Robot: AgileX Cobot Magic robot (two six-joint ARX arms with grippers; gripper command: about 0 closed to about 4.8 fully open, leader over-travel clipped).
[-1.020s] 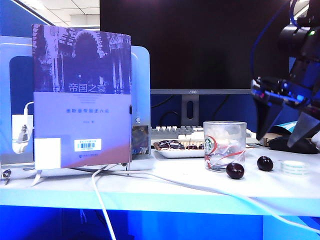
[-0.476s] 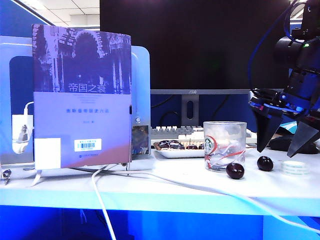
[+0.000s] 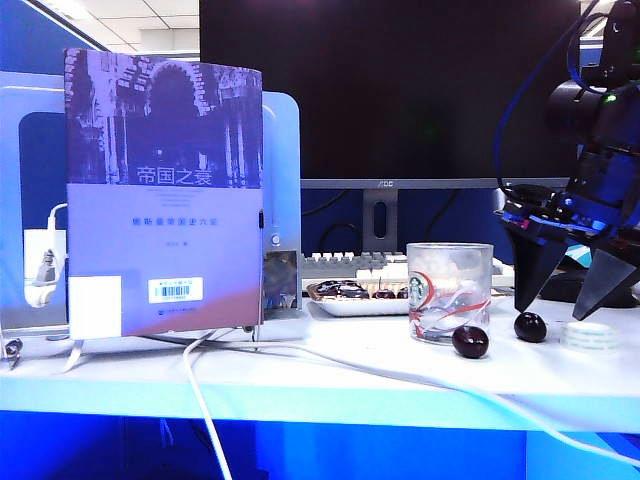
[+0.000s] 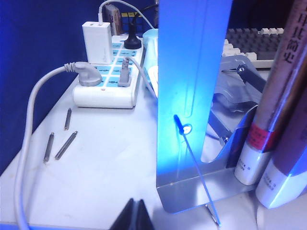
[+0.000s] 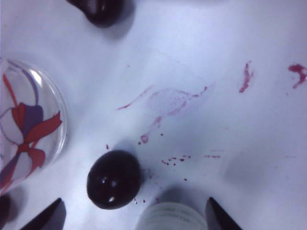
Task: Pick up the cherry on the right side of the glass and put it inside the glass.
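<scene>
Here the approach is under way, and nothing has been lifted yet. Nearest the table's front edge in the exterior view sits a maroon cherry (image 3: 470, 342), just in front of the glass (image 3: 449, 292); that one is not the target. A little further back and to the right of the glass lies the cherry (image 3: 530, 327), dark and glossy, resting on the table (image 3: 330, 375) apart from the tumbler. The right gripper (image 3: 568, 305) hangs above and slightly right of it, jaws spread wide and holding nothing; in the right wrist view the cherry (image 5: 114, 179) lies toward one finger rather than centred between them, with a roll of clear tape (image 5: 172, 216) close by and red juice smears on the white surface. The next move, as I judge it, calls for a small sideways shift to centre the fruit, a descent, then a gentle close, since a round slick cherry could squirt out. The left gripper (image 4: 135, 216) is held above the table behind the book stand, its tips together and empty. The glass bears a round green logo that looks like Starbucks'. To the left stands a book (image 3: 165, 190) titled 帝国之衰 with a barcode sticker, and behind everything a monitor (image 3: 390, 90) whose bezel seems to read AOC.
</scene>
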